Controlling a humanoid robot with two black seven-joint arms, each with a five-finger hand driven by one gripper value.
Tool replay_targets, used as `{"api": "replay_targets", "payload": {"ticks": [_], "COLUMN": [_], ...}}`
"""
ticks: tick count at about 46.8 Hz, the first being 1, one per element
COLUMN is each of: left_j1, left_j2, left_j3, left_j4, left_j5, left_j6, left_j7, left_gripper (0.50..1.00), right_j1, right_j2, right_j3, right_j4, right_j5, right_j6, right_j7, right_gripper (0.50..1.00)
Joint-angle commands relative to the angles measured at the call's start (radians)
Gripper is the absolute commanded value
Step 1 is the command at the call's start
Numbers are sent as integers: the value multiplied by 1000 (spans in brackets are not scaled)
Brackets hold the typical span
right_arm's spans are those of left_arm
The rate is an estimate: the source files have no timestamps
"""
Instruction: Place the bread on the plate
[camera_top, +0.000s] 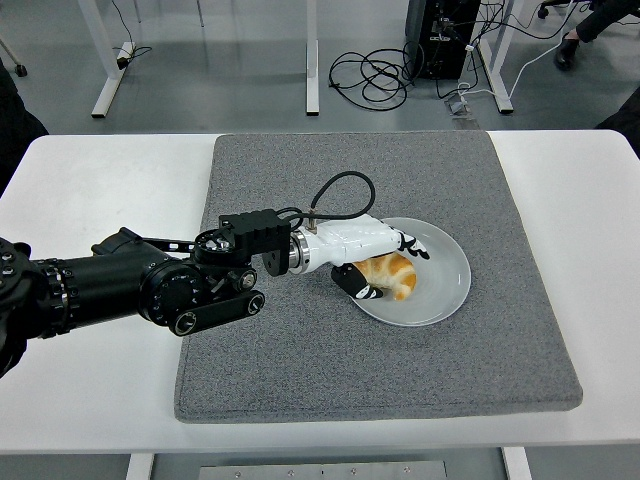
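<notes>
Bread on plate, left hand over it, grey mat beneath

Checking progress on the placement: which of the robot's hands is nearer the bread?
Left. The left hand is at the bread on the plate; no right hand shows.

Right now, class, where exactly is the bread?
In the head view, the bread lies on the left part of the plate, on the grey mat, beside the left hand.
</notes>
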Motion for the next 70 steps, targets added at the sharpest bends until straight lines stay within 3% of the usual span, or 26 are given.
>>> {"api": "replay_targets", "payload": {"ticks": [1,18,35,50,61,70], "left_j1": [-3,-43,-294,-439,-434,-408], "left_j2": [0,0,0,0,1,31], "left_j3": [1,-1,-22,-105,-134,-177], "left_j4": [0,-11,-98,-97,-91,18], "left_j5": [-1,-3,-159,-250,-295,-558], "left_j6": [0,-19,-114,-165,-171,-169], "left_j7": [-1,-9,-9,-7,-9,3], "left_gripper": [981,981,981,981,983,983], "right_j1": [0,0,0,0,0,0], "right_j2": [0,0,0,0,0,0], "right_j3": [0,0,0,0,0,0], "right_j4": [-1,-1,-1,-1,-1,1], "right_j5": [1,-1,-1,-1,-1,-1], "right_j6": [0,0,0,0,0,0], "right_j7": [1,1,1,1,1,1], "right_gripper": [1000,1000,1000,1000,1000,1000]}}
